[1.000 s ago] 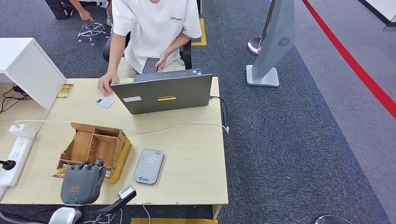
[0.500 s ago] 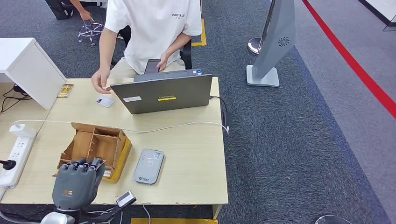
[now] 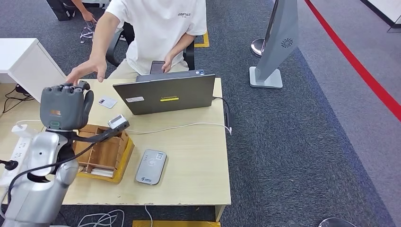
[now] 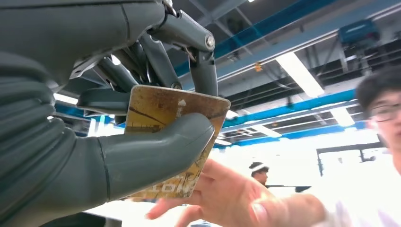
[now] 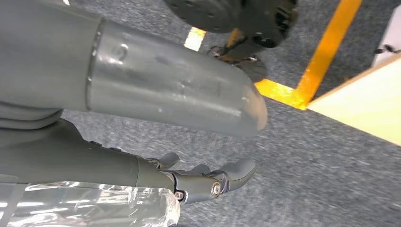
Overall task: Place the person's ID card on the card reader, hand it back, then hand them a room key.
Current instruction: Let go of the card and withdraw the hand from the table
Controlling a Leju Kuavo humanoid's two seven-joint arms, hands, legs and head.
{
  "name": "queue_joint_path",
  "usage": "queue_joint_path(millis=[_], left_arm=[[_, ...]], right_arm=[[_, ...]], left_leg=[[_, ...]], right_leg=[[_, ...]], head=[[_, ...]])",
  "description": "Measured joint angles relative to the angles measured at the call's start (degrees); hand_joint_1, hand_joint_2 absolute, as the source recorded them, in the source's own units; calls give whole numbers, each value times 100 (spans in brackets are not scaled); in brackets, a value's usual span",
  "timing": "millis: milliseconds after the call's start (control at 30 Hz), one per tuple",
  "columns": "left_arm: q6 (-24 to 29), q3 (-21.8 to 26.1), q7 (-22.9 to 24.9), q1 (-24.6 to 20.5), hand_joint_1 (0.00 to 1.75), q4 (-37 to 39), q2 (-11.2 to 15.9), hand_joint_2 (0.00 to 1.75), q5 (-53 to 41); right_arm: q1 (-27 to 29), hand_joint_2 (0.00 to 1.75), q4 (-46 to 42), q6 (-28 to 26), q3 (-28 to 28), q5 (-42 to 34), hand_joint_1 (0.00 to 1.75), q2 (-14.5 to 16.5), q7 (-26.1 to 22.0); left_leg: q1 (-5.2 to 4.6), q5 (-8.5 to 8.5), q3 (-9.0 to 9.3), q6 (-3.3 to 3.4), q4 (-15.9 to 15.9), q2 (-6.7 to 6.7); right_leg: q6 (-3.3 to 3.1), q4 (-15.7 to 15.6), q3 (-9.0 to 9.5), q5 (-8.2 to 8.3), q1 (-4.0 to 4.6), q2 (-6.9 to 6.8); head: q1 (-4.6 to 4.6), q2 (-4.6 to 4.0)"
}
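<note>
- The left hand (image 3: 65, 106) is raised above the table's (image 3: 198, 161) far-left part, thumb and fingers (image 4: 203, 71) pinching a worn yellow-brown room key (image 4: 177, 142) card, held up so the person can take it
- The person's hand (image 3: 87, 71) reaches in just beyond the left hand; in the left wrist view their fingertips (image 4: 198, 198) lie right at the key's lower edge, apparently about to take it
- The right hand (image 5: 208, 182) hangs low beside the table with fingers loosely apart, holding nothing
- On the table, the ID card (image 3: 107, 102) lies near the person, beside the laptop (image 3: 165, 97), seemingly already returned
- The card reader (image 3: 151, 167) sits bare beside the wooden organizer (image 3: 106, 153) on the near side
</note>
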Motion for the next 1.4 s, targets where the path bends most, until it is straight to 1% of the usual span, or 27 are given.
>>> queue_joint_path(millis=[67,133,233,333,400,467,600,700,967,1033,1200,1367,1400], left_arm=[[55,0,19,-571,175,600,-107,175,-114],[136,1,17,-1028,175,1159,-198,175,-195],[246,17,85,-1486,175,1792,-275,175,-391],[368,112,142,-1875,175,2446,-301,175,-576],[455,208,109,-2052,87,2827,-307,175,-624],[531,298,11,-2133,0,3093,-313,175,-604],[671,418,-261,-2041,0,3248,-350,175,-419],[694,457,-337,-1902,0,3215,-393,175,-347],[724,468,-453,-1217,0,2466,-394,175,-102],[793,490,-497,-988,0,2197,-330,175,41],[986,619,-626,-272,0,1473,-72,175,329],[1010,695,-648,51,0,1113,78,175,443],[1047,743,-669,181,0,1011,143,175,565]], right_arm=[[-119,0,162,-86,89,-32,0,-61,8],[-201,0,317,-164,190,-112,0,-135,43],[-244,0,502,-318,379,-365,0,-264,162],[-265,0,692,-524,642,-771,0,-447,349],[-263,0,799,-642,833,-1017,0,-575,460],[-252,0,877,-715,983,-1191,0,-686,549],[-169,0,926,-766,1166,-1418,0,-836,682],[-115,0,932,-806,1261,-1516,0,-905,736],[63,0,873,-847,1377,-1647,0,-939,817],[100,0,833,-846,1385,-1663,0,-939,826],[240,0,708,-821,1385,-1669,0,-937,834],[252,0,648,-801,1376,-1640,0,-934,831],[262,0,629,-783,1361,-1632,0,-927,825]], left_leg=[[0,4,-4,2,0,3],[-1,6,-4,3,0,7],[-1,8,-6,1,1,9],[-2,8,-8,0,1,16],[-2,8,-10,0,1,21],[-2,8,-13,0,1,23],[-2,7,-20,0,1,18],[-2,5,-24,0,0,18],[-3,3,-26,2,0,20],[-3,3,-24,1,-1,26],[-4,1,-26,-2,-1,32],[-3,1,-31,-2,-4,32],[-3,-2,-29,-5,-7,39]], right_leg=[[1,0,-4,9,-1,4],[2,0,-5,12,-2,9],[2,0,-6,13,-1,13],[2,1,-11,13,-1,20],[2,1,-16,13,-1,25],[1,1,-20,13,-1,26],[3,1,-22,10,-1,21],[4,1,-25,9,-2,22],[4,0,-25,9,-2,23],[4,0,-25,9,-2,30],[3,0,-33,8,-1,36],[2,2,-29,8,-1,33],[2,4,-25,8,-2,41]], head=[[-1,0],[-1,0],[-1,0],[-1,0],[-1,0],[-2,0],[-2,0],[-2,0],[-1,0],[-1,0],[-2,0],[1,0],[2,0]])
